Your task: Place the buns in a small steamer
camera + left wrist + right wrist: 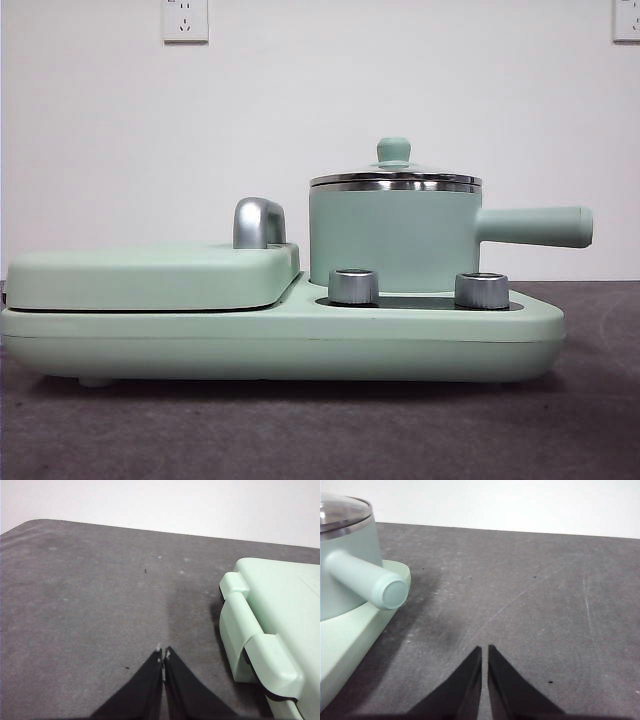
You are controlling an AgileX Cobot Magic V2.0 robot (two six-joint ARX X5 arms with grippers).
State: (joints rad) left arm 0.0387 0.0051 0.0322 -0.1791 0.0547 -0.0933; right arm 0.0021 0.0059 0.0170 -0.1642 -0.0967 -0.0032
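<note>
Both grippers idle, steamer lid on, no buns in sight.

The left gripper (163, 655) has its jaws pressed together on nothing, hanging over bare dark table (90, 605) just beside the flat griddle's (272, 615) hinged end. The right gripper (484, 652) is likewise all but closed and empty, near the small steamer (393, 235) and its long handle (367, 577). The glass lid (395, 172) sits on the pot, so nothing looks started: lid off, buns in. Open table lies on both outer sides; the handle juts toward the right arm.
</note>
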